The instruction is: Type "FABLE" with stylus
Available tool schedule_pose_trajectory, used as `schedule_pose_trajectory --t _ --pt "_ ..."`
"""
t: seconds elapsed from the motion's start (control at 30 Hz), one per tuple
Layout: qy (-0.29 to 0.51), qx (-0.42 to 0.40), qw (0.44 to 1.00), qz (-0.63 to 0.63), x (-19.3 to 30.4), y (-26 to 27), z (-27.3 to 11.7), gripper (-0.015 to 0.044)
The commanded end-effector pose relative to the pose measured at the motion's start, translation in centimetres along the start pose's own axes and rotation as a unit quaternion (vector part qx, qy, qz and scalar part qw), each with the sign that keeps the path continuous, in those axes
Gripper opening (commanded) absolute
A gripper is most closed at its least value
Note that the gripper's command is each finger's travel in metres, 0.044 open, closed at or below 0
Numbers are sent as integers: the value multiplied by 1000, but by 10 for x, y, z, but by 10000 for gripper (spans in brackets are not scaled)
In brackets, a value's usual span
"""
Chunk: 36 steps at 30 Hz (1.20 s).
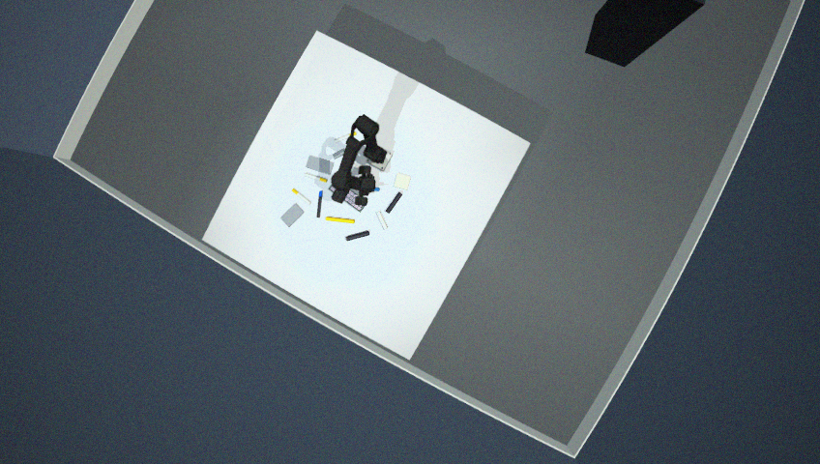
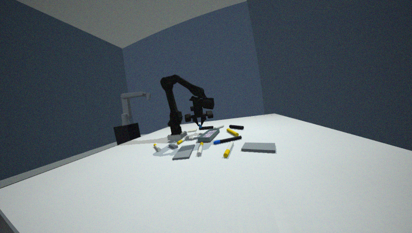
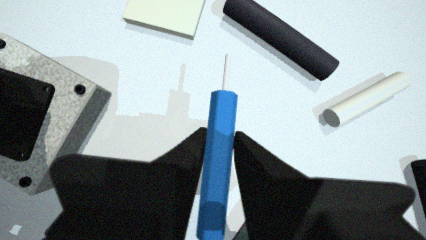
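The stylus (image 1: 376, 188) (image 2: 199, 125) (image 3: 219, 155) has a blue faceted body and a thin pale metal tip. My gripper (image 2: 200, 124) (image 3: 220, 135) is shut on its blue body, and the tip points away from the fingers toward the top of the wrist view. The stylus's shadow lies apart from it, so it is held above the desk. The keyboard (image 1: 353, 198) (image 2: 210, 134) is a dark greenish-grey block with pinkish keys, partly under the arm in the top view. It is out of the wrist view, and its letters cannot be read.
The arm's base (image 2: 177, 136) (image 3: 75, 107) stands near the stylus. A pale note block (image 1: 401, 181) (image 3: 165, 15), a black cylinder (image 1: 394, 202) (image 3: 282, 37) and a white cylinder (image 1: 382, 219) (image 3: 370, 97) lie nearby. A yellow marker (image 1: 339, 219) (image 2: 232, 132), a blue-capped black pen (image 1: 319, 207) (image 2: 230, 140) and grey slabs surround the keyboard.
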State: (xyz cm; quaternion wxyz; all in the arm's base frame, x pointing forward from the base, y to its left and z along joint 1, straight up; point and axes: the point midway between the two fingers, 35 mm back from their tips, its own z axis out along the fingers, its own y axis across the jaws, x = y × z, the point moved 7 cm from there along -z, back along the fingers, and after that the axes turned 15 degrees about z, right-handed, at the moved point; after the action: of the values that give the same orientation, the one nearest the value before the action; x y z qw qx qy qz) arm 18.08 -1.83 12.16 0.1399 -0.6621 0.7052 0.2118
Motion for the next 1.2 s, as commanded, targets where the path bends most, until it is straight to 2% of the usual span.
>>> schedule_pose_trajectory --t 0.0,0.3,0.57,0.87,1.17 --pt "23 -15 999 20 2 -1 0 0" --pt "184 -78 971 127 10 -8 -4 0" --pt "337 -86 916 199 15 -19 -13 0" --pt "501 -38 829 246 14 -36 -26 0" --pt "634 65 727 254 4 -60 -40 0"
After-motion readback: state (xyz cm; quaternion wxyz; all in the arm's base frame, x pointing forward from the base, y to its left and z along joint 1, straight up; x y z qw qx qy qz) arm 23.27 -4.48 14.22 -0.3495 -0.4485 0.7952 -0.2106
